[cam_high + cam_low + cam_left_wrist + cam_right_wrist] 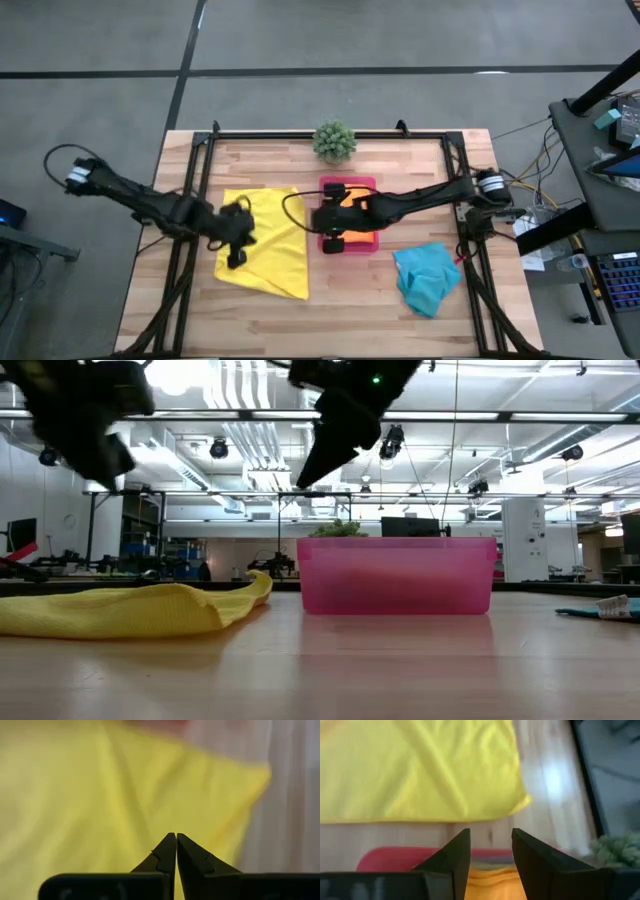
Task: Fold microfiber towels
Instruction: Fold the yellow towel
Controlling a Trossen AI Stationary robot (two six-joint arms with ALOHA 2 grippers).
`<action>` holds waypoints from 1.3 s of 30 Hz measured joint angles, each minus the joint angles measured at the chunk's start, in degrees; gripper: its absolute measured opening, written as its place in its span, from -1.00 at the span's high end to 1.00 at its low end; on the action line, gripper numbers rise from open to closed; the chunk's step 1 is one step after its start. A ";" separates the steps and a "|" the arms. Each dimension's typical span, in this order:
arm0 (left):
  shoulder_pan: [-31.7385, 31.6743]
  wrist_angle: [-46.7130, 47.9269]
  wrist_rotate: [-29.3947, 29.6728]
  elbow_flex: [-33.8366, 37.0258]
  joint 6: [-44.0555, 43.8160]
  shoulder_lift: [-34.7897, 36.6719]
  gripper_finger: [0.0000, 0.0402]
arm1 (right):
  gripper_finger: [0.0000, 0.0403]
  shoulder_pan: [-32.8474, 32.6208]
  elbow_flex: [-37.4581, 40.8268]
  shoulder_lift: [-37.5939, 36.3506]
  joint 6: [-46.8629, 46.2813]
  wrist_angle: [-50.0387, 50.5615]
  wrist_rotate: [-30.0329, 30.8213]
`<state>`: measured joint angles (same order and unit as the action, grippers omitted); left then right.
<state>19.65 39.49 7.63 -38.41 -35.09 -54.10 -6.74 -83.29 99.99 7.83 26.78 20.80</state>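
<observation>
A: Counting cloths: one yellow towel [266,255] spread left of the pink tray [349,242], its long axis running near-to-far; one orange towel [356,201] in the tray; one turquoise towel [427,276] at right.
B: Claws? Left gripper [176,851] pinched empty above yellow; right gripper [490,854] gaped, empty, over the tray.

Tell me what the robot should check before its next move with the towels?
1. Yellow towel lies on the table, partly spread: ok.
2. Left gripper is over the yellow towel, shut and holding nothing: ok.
3. Right gripper is above the pink tray, fingers apart with nothing between them: ok.
4. Orange towel lies in the pink tray: ok; whether it is neatly folded: cannot tell.
5. Turquoise towel is crumpled near the table's right side, not folded: not ok.
6. Potted plant stands at the far edge, clear of both arms: ok.
</observation>
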 joint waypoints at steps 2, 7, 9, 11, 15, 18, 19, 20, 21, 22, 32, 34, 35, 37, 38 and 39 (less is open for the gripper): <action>3.61 4.60 -2.93 -1.93 -3.53 -3.11 1.00 | 0.32 0.00 3.68 -2.31 1.64 -5.45 -0.02; 11.71 15.51 -9.12 -6.00 -9.49 -9.40 1.00 | 0.32 -0.02 12.79 -5.82 6.20 -20.27 -1.17; 14.38 17.78 -9.79 -6.85 -11.16 -11.12 1.00 | 0.32 -0.02 15.43 -6.16 6.36 -24.56 -3.06; 16.84 18.54 -10.08 -6.58 -13.17 -12.40 1.00 | 0.32 -0.02 17.38 -6.17 6.58 -28.17 -4.30; 20.00 18.36 -10.39 -6.34 -15.57 -15.15 1.00 | 0.32 -0.02 19.66 -6.14 7.10 -30.51 -4.50; 20.28 18.31 -10.24 -6.34 -15.57 -16.90 1.00 | 0.32 -0.02 20.55 -6.14 7.19 -31.48 -4.50; 20.20 18.31 -10.01 -6.34 -15.57 -17.39 0.99 | 0.32 -0.02 20.77 -6.14 7.19 -31.82 -4.50; 20.19 18.26 -9.47 -6.33 -15.57 -17.80 0.97 | 0.32 -0.02 20.81 -6.14 7.19 -31.84 -4.50; 20.19 18.15 -8.63 -6.32 -15.57 -18.24 0.95 | 0.32 -0.02 20.81 -6.14 7.19 -31.98 -4.50; 20.19 18.12 -7.98 -6.32 -15.57 -18.73 0.91 | 0.32 -0.02 20.81 -6.14 7.17 -32.09 -4.50; 20.21 18.18 -1.60 -6.23 -14.42 -24.40 0.34 | 0.32 -0.15 19.69 -6.12 5.68 -31.80 -7.93; 20.21 18.18 -1.54 -6.23 -13.64 -25.76 0.29 | 0.32 -0.17 19.65 -6.12 5.70 -31.85 -7.93; 20.21 18.18 -1.54 -6.23 -13.62 -26.38 0.28 | 0.32 -0.15 19.67 -6.12 5.68 -31.84 -7.93; 20.21 18.18 -1.55 -6.23 -13.61 -27.52 0.28 | 0.32 -0.15 19.81 -6.10 5.68 -31.81 -7.93; 20.21 18.18 -1.55 -6.23 -13.59 -28.09 0.28 | 0.32 -0.15 19.84 -6.10 5.68 -31.79 -7.93; 20.21 18.18 -1.55 -6.23 -13.57 -28.54 0.29 | 0.32 -0.15 19.87 -6.10 5.68 -31.81 -7.93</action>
<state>39.86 57.67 6.07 -44.64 -48.66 -82.64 -6.90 -63.42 93.89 13.52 -5.04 12.86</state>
